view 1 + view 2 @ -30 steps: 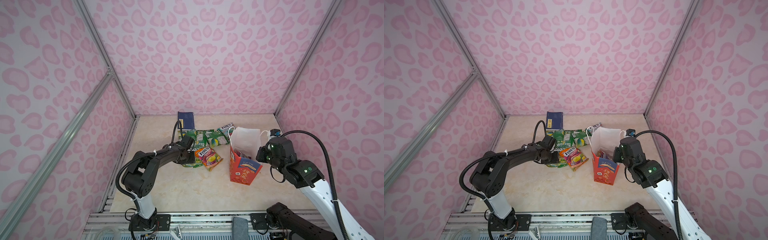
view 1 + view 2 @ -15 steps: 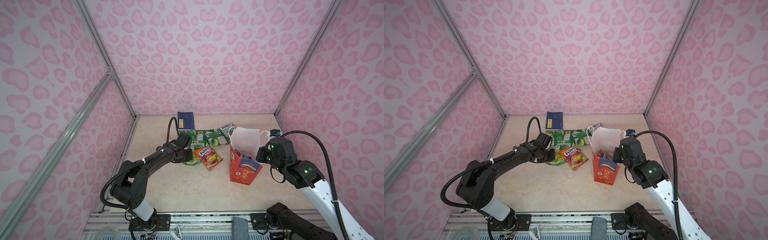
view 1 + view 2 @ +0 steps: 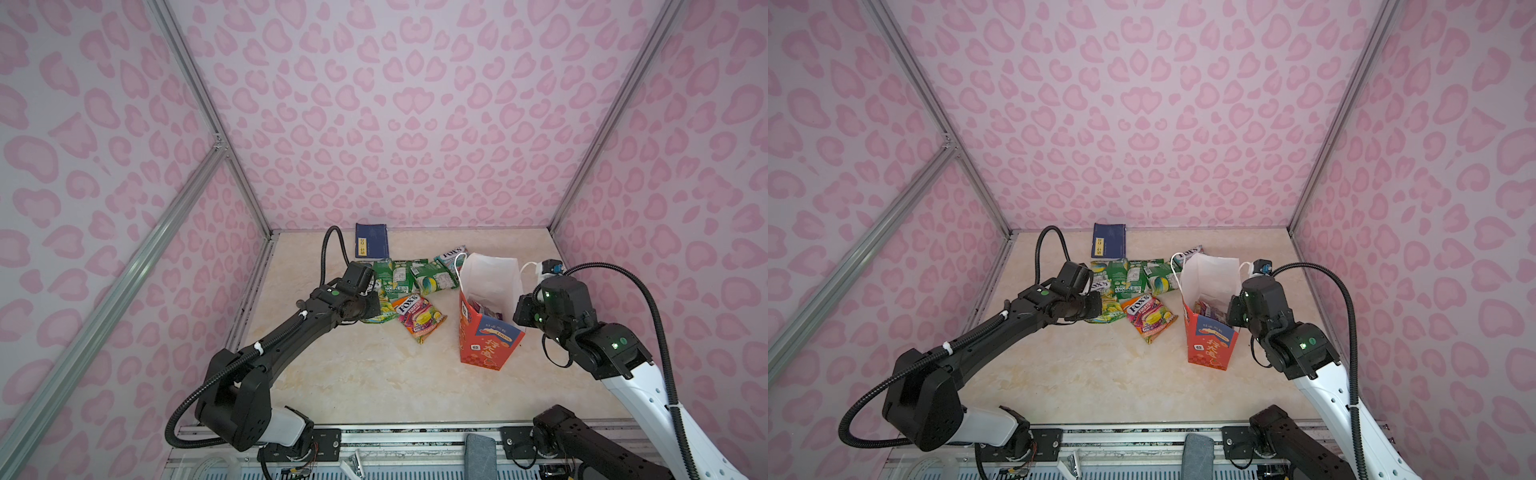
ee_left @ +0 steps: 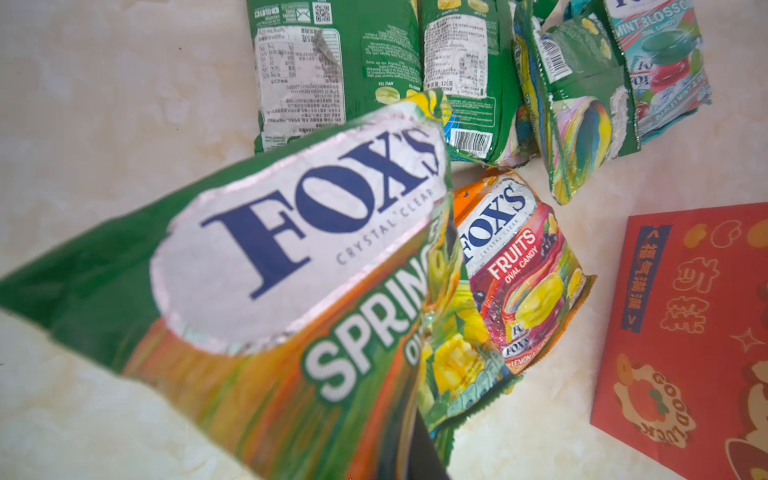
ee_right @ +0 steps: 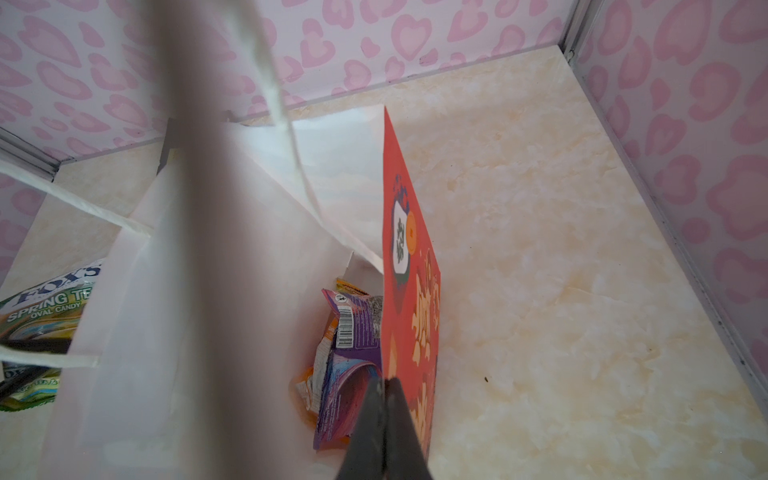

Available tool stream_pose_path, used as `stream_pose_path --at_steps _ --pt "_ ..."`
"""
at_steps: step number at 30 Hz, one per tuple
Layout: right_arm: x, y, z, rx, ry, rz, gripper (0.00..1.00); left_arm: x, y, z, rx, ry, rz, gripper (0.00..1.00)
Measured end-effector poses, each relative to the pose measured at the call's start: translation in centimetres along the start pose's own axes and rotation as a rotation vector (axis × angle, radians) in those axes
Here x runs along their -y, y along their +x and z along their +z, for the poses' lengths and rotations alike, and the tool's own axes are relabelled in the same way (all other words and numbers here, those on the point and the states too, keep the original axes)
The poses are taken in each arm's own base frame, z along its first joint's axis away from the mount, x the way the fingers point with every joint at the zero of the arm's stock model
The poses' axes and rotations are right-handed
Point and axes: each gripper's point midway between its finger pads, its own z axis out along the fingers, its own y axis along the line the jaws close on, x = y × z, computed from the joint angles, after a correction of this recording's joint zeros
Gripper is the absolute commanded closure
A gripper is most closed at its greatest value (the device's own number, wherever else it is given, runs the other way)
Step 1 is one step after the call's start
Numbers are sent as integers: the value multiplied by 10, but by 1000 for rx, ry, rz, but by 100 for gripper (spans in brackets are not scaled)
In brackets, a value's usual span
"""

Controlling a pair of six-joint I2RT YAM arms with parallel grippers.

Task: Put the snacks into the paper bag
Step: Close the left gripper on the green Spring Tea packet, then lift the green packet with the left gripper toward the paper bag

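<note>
My left gripper [image 3: 371,306] is shut on a green FOX'S Spring Tea packet [image 4: 266,257], gripped near one end, with one black finger [image 4: 426,457] showing beside it. A yellow-green packet [image 4: 457,365] lies under it and an orange-purple Fruits packet [image 3: 419,318] next to it. Behind them, green packets [image 3: 401,276] and a teal mint packet [image 3: 451,255] lie in a row. The red paper bag [image 3: 486,345] stands upright with its white mouth open. My right gripper [image 5: 385,399] is shut on the bag's right wall. Purple and orange snacks [image 5: 353,332] lie inside the bag.
A dark-blue booklet [image 3: 371,241] with a yellow label lies flat against the back wall. Pink patterned walls close in the marble floor [image 3: 374,374] on three sides. The bag's white cord handles [image 5: 286,124] hang across the right wrist view.
The left jaws have closed on the green Spring Tea packet, and the left arm has lifted it off the floor. The right arm and the bag have not moved.
</note>
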Motion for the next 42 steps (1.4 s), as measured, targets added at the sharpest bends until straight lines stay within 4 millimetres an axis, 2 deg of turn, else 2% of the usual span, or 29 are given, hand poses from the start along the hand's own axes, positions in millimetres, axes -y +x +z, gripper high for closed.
stream_pose_path --at_steps 18,29,38,42 --pt "0 0 0 -3 -3 -6 100 4 -13 -49 86 38 -2 95" --pt "-1 0 2 -9 -3 -15 100 13 -26 -94 176 108 3 95" --pt "-2 1 3 -13 -6 -26 100 21 -25 -121 193 172 12 95" --pt "-3 1 2 -17 -16 -32 100 35 -33 -150 235 252 18 95"
